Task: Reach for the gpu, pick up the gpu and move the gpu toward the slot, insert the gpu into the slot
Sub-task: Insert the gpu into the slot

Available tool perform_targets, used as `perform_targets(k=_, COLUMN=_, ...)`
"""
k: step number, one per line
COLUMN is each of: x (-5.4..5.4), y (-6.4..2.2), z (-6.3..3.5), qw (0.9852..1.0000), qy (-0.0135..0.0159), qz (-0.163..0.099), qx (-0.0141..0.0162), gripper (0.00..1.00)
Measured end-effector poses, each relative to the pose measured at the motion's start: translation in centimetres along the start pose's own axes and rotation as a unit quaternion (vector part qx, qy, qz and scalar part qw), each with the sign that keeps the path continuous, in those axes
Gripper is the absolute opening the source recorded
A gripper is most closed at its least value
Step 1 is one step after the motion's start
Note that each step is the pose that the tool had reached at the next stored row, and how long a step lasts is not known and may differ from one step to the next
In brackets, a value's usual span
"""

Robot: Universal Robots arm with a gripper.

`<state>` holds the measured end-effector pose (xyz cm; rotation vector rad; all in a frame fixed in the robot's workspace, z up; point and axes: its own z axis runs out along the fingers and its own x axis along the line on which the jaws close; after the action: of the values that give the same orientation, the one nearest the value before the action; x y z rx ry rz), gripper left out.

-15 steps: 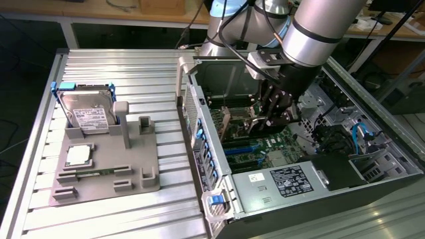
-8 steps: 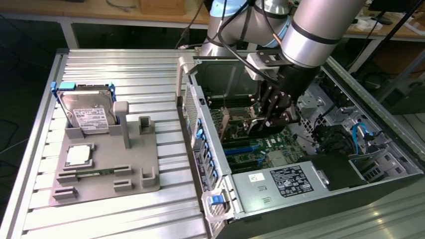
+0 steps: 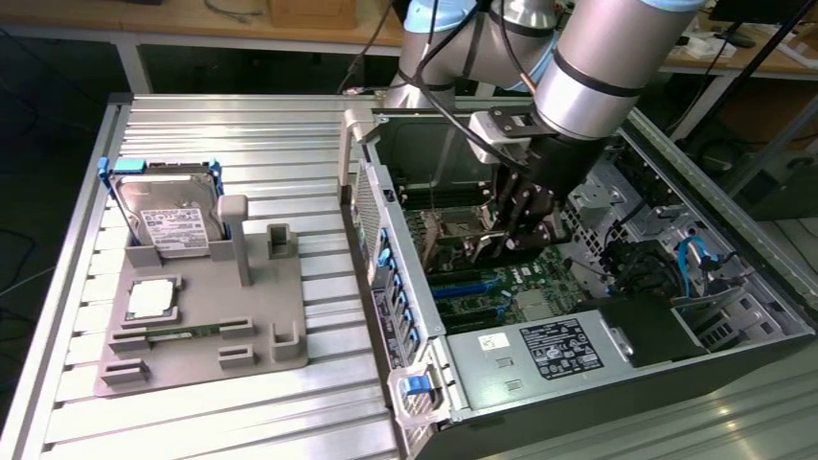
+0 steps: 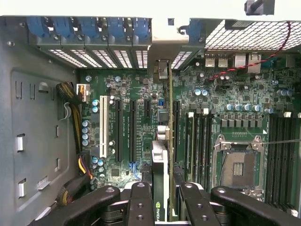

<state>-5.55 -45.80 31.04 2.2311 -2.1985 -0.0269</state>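
text: one word legible | hard drive label (image 3: 170, 228): unreadable | power supply label (image 3: 558, 347): unreadable | gpu (image 4: 160, 165): small green emblem, "NVIDIA"

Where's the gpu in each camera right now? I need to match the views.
Exterior view: the gpu sits under the gripper inside the open case, mostly hidden by it.
Wrist view: the gpu is edge-on between the fingers, over the motherboard.
Shared landmark: the square processor socket.

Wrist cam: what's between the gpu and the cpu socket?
Black memory-stick sockets sit between gpu and cpu socket, per the wrist view.
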Motion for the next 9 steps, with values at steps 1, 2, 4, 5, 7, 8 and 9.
perform_targets(k=1, x=0.0, y=0.05, z=0.07, qw=1.0, qy=0.0, qz=0.0, qx=-0.0008, gripper=0.27)
perform_targets(k=2, x=0.0, y=0.11, z=0.12, qw=1.0, qy=0.0, qz=0.0, qx=-0.0016, gripper=0.27)
perform_targets(k=4, x=0.0, y=0.23, z=0.29, qw=1.0, qy=0.0, qz=0.0, qx=-0.0018, gripper=0.27)
perform_targets(k=5, x=0.0, y=0.25, z=0.38, qw=1.0, qy=-0.0002, qz=0.0, qx=-0.0018, gripper=0.27)
perform_targets(k=7, x=-0.01, y=0.25, z=0.53, qw=1.0, qy=-0.0005, qz=0.0, qx=-0.0018, gripper=0.27)
perform_targets(k=8, x=-0.03, y=0.25, z=0.63, qw=1.0, qy=-0.0007, qz=0.0, qx=-0.0018, gripper=0.27)
perform_targets(k=9, x=-0.07, y=0.26, z=0.75, qw=1.0, qy=-0.0007, qz=0.0, qx=-0.0018, gripper=0.27)
